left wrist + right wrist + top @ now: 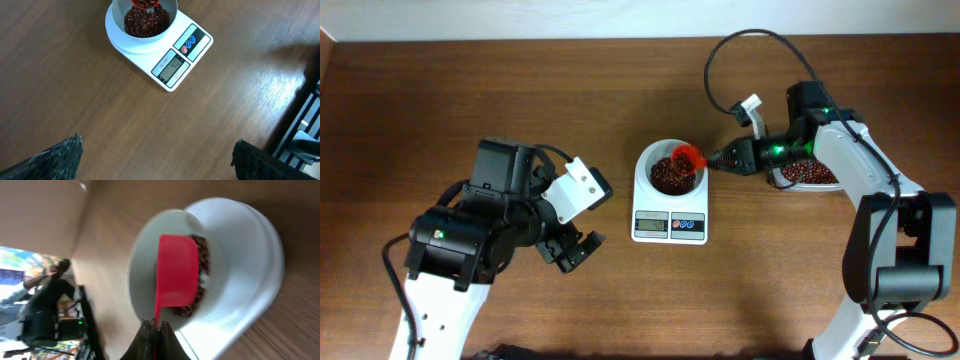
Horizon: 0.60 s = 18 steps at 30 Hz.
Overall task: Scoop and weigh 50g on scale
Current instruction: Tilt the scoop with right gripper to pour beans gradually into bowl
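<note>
Right gripper (722,158) is pressed together, pinching the thin handle of the orange-red scoop (688,157). From the right wrist view the fingers meet tight on that handle, and the scoop's cup reaches straight out ahead of them.

Directly under the cup sits the white bowl (650,157), with the dark red-brown beans (668,178) heaped inside it. The scoop is tipped over the heap, and the left wrist view shows beans in its mouth, so I'd call this the pour, mid-tip.

The bowl rides on the scale (670,228), below and a little beyond the gripper's fingertips. The display (172,66) faces away from the arm. Its digits look to begin with a four, though they are small, so take that loosely.

Behind the gripper, tucked by the forearm, is the tub (807,176) holding more beans.

Left gripper (576,250) is spread wide, gripping nothing. It hangs above bare table (440,100), with the scale ahead of its fingers.

Next move, as I judge it: a slow, small roll of the wrist so the beans trickle rather than dump. Level the scoop the instant the target shows. If the scoop runs dry short of it, the tub behind is the refill.
</note>
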{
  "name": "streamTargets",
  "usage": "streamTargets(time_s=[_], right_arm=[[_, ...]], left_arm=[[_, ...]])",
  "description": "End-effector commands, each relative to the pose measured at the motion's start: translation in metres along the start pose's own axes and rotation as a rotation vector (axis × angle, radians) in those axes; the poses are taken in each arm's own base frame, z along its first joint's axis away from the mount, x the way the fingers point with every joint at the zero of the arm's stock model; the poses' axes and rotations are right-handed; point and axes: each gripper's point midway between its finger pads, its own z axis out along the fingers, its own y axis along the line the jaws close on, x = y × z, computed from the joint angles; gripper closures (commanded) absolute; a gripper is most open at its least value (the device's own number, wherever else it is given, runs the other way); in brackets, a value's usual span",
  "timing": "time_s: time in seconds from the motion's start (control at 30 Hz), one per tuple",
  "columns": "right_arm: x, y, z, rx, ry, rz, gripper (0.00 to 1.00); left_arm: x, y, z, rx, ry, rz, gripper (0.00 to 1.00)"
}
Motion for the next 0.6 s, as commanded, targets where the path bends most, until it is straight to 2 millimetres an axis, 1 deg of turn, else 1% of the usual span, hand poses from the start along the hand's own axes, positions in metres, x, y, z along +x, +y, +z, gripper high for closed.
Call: streamTargets(time_s=[0.0,0.03,0.07,0.1,0.13,0.17,0.2,0.23,0.3,0.43,0.57], right_arm=[[-0.005,0.005,-0.001,-0.007,-0.013,-0.005,0.96],[-0.006,0.008,-0.001,-0.027,-0.022,-0.007,0.96],[-0.01,0.017,-0.004,-0.087,-0.043,-0.006,0.96],[-0.015,0.035,-0.007,-0.191,-0.078,-0.034,0.96],[-0.019,0.046,-0.012,-0.261,-0.109,-0.082,0.96],[-0.012,0.024,-0.007,-0.132,-0.065,-0.077,0.96],[-0.001,-0.003,-0.004,0.033,0.0,0.003,0.96],[0.004,-0.011,-0.004,0.08,0.02,0.045,0.96],[-0.001,0.003,-0.003,0.003,-0.002,0.035,0.96],[-0.004,0.008,-0.003,-0.03,-0.018,0.027,0.96],[-0.004,0.008,-0.003,-0.03,-0.018,0.028,0.96]], left_arm=[[-0.005,0.0,-0.005,-0.004,-0.022,0.019,0.01],[-0.005,0.0,-0.005,-0.005,-0.021,0.019,0.01],[-0.005,0.0,-0.005,-0.005,-0.022,0.019,0.01],[-0.005,0.0,-0.005,-0.005,-0.021,0.019,0.01],[-0.005,0.0,-0.005,-0.005,-0.021,0.019,0.01],[-0.005,0.0,-0.005,-0.005,-0.021,0.019,0.01],[-0.005,0.0,-0.005,-0.004,-0.022,0.019,0.01],[-0.005,0.0,-0.005,-0.005,-0.021,0.019,0.01],[-0.005,0.0,-0.005,-0.005,-0.022,0.019,0.01],[-0.005,0.0,-0.005,-0.005,-0.021,0.019,0.01],[-0.005,0.0,-0.005,-0.005,-0.021,0.019,0.01]])
